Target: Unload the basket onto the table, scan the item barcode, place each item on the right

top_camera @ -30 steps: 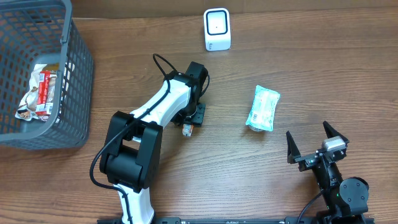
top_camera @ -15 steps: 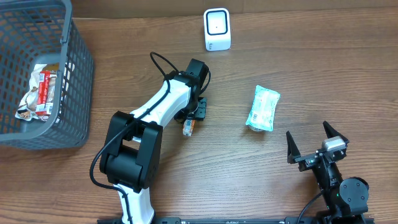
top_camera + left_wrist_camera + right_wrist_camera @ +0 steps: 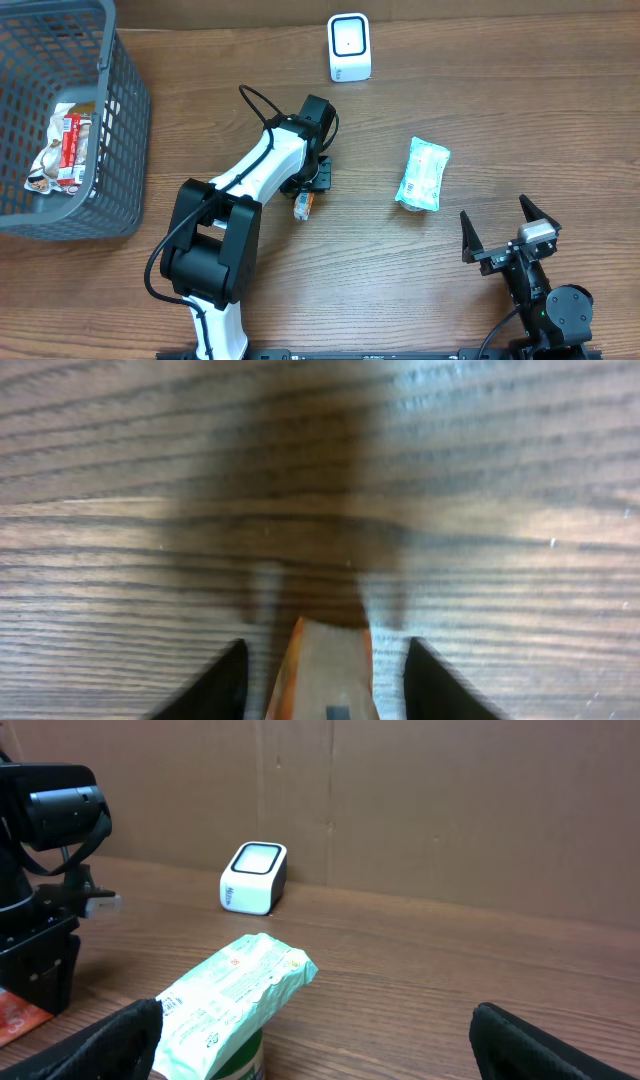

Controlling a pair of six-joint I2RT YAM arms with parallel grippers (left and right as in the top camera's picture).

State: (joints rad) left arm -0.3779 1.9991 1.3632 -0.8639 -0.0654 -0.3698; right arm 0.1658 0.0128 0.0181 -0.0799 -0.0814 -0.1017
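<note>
Fingers (image 3: pixel 215 695) of the left gripper (image 3: pixel 326 650) stand partly open astride the small orange item (image 3: pixel 322 680) lying on the table (image 3: pixel 400 290), seemingly not touching it, while the right gripper (image 3: pixel 493 208) gapes wide and empty.

We see the left arm (image 3: pixel 262 170) with white shells between bulky black joints, and a thin black cable (image 3: pixel 251 99) looping near its wrist. The right hand (image 3: pixel 493 207) is mostly black, with two pointed fingers (image 3: pixel 467 238).

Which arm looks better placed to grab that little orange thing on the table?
Left. Its gripper straddles the orange item, a finger on each side, not yet touching. The right gripper sits open far off, past the green packet.
</note>
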